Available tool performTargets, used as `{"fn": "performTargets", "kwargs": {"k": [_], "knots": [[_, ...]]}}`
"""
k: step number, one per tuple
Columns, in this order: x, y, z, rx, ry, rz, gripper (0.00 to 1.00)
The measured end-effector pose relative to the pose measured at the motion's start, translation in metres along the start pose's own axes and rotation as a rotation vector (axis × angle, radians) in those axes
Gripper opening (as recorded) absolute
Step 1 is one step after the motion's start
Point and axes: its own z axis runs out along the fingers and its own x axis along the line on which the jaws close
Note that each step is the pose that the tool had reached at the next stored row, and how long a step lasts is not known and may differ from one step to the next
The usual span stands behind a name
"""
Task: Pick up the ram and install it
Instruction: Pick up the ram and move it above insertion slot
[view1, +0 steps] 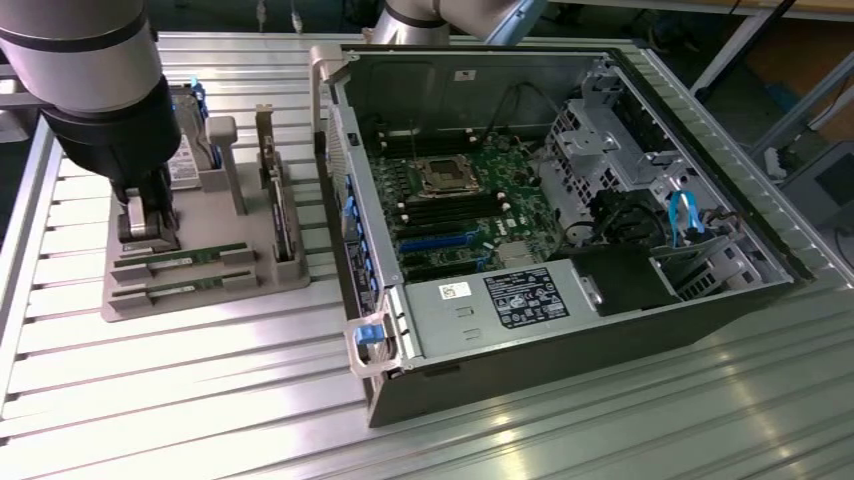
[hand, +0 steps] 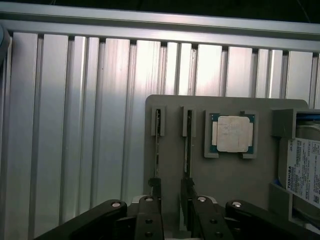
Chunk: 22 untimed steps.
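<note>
We count two memory sticks, each seated on edge in its own slot of one grey holder (hand: 235, 185), the slots side by side: a first ram stick (hand: 157, 145) and a second ram stick (hand: 188, 145). On the same holder we count one processor (hand: 231, 134) and one hard drive (hand: 306, 172). One open computer case (view1: 534, 378) lies on the slatted metal table (view1: 200, 410).

The gripper (hand: 170, 187) stands low at one end of the two sticks. Its fingers (hand: 155, 205) are released and apart, with bare holder between them and nothing grasped. Each finger lines up with one stick's end; we cannot tell whether either touches.

The exterior view gives us the motherboard (view1: 501, 195) inside the case, an upright card (view1: 276, 215) on the holder, and the arm over the holder at that view's left, well apart from the case. The wrist view gives us the processor and the gap between the fingers.
</note>
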Motion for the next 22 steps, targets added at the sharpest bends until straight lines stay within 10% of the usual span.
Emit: {"fn": "performTargets", "kwargs": {"k": [9,22], "knots": [[0.001,0.0005,0.009,0.006,-0.0131,-0.005,0.3],[0.006,0.0016,0.0296,0.0071,-0.015,-0.013,0.3]]}}
